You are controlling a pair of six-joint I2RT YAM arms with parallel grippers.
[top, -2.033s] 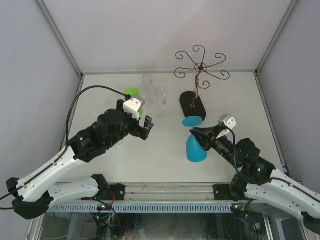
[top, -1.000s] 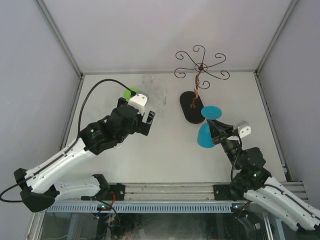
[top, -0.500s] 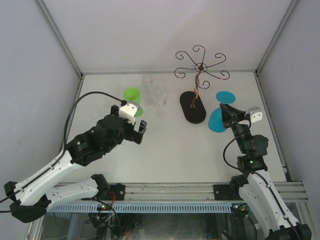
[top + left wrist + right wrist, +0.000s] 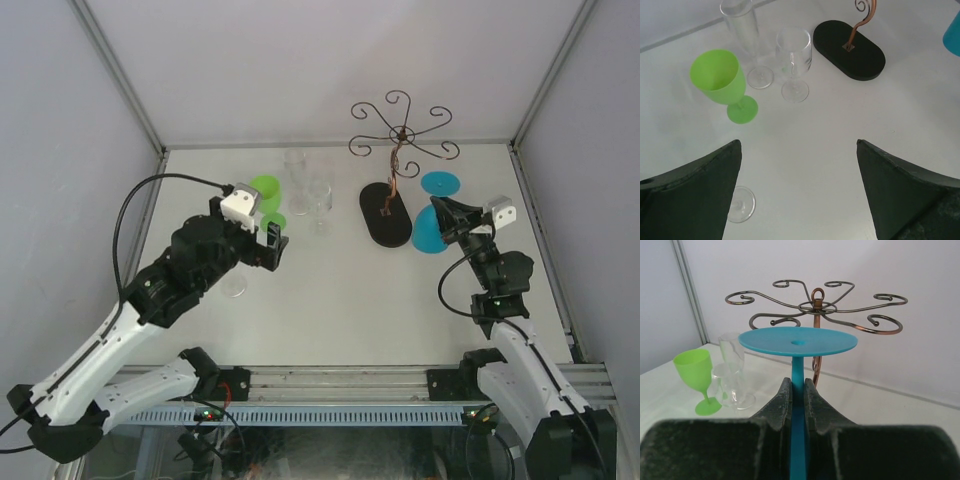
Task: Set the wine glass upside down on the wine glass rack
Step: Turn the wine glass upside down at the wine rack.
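My right gripper (image 4: 452,213) is shut on the stem of a blue wine glass (image 4: 431,235), right of the wine glass rack (image 4: 401,134). The glass's round foot (image 4: 440,183) points toward the rack's curled arms. In the right wrist view my gripper (image 4: 797,383) clamps the blue stem with the foot (image 4: 798,341) uppermost, just below and in front of the rack's spiral arms (image 4: 815,304). The rack's black oval base (image 4: 385,214) also shows in the left wrist view (image 4: 850,42). My left gripper (image 4: 270,243) is open and empty (image 4: 798,145) over the table's left half.
A green goblet (image 4: 264,187) (image 4: 717,77), a tall clear flute (image 4: 296,163) (image 4: 740,20) and a clear wine glass (image 4: 320,197) (image 4: 794,50) stand left of the rack base. Another clear glass foot (image 4: 741,204) sits under my left gripper. Walls close in on both sides and behind.
My right arm has carried the blue glass from the table's centre back and right to beside the rack, keeping it foot-up. My left gripper has drawn back to the left, still open.
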